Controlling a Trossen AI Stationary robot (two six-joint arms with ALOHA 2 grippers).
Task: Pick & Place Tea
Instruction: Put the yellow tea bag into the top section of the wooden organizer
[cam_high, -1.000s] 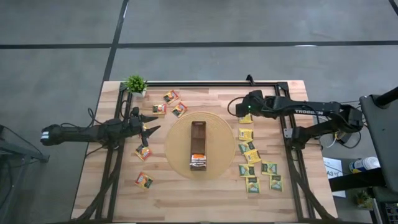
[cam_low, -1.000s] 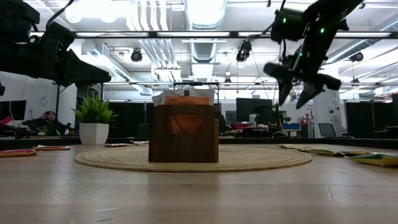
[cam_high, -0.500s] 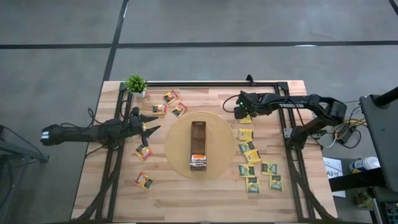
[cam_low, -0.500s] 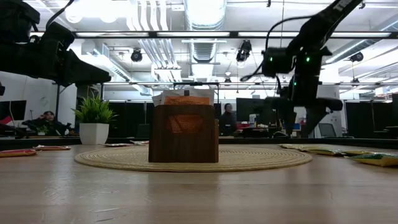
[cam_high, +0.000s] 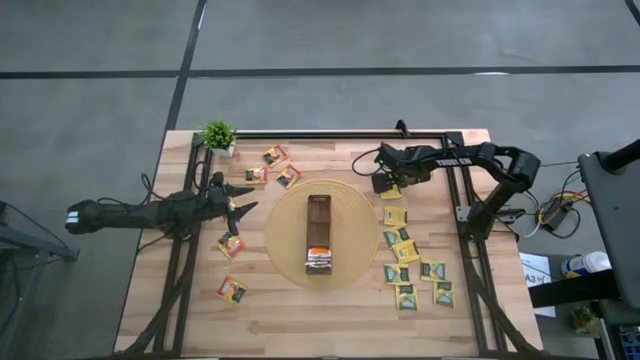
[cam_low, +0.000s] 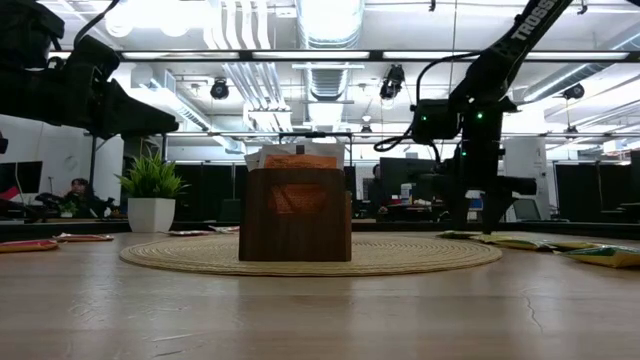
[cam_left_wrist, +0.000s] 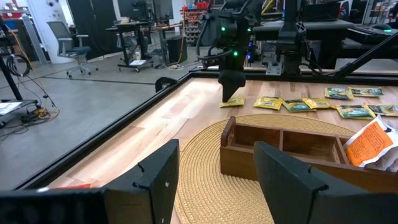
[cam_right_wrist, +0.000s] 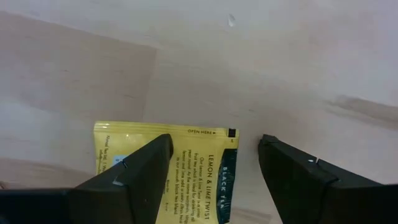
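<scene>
One flat yellow lemon tea sachet (cam_right_wrist: 171, 171) lies partly under one of my right gripper (cam_right_wrist: 214, 171) fingers, spread wide but not straddling it; left gripper (cam_high: 243, 199) fingers wide too, waiting.

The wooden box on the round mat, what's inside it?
The wooden box holds orange tea sachets and pale ones at one end; its other compartments look empty. Anything beneath the sachets is covered.

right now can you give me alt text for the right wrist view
The right gripper hangs open just above a yellow tea sachet printed "Lemon & Lime Twist", lying flat on the pale wooden table, one dark finger over it and the other beside it.
</scene>
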